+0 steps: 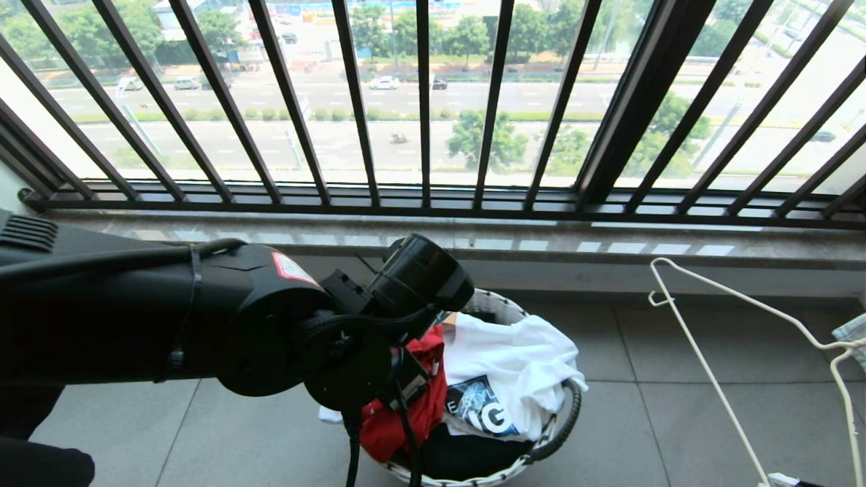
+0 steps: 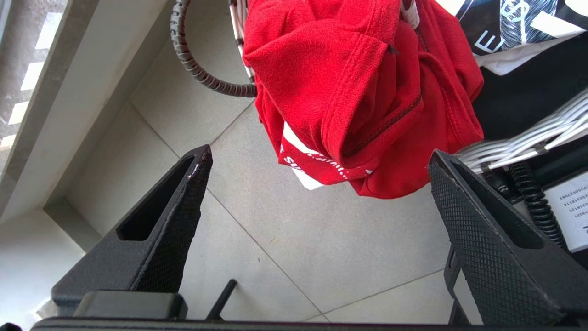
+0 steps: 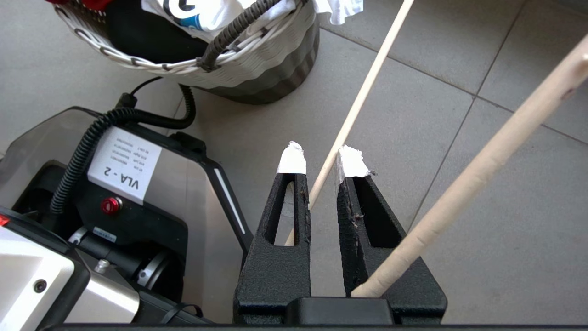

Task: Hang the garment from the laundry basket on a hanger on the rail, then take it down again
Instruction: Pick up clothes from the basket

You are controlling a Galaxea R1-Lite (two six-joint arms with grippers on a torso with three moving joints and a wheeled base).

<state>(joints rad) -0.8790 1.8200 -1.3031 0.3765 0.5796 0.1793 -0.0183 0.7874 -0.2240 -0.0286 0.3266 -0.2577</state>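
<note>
My left gripper [image 2: 317, 184] is spread wide, holding nothing, just short of the red garment [image 2: 363, 92] bunched over the laundry basket [image 1: 541, 450] rim. Right gripper [image 3: 321, 158] is nearly closed, pinching the white hanger [image 3: 353, 110] over the floor tiles [image 3: 413, 92].

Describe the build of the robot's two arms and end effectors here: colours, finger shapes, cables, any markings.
The left arm is glossy black, with a red-and-white sticker and black cables round the wrist. The left end effector has two matte black wedge fingers, cross-hatched inside, hollow slots outside. The right end effector has similar black slotted fingers, their tips wrapped in white tape.
</note>
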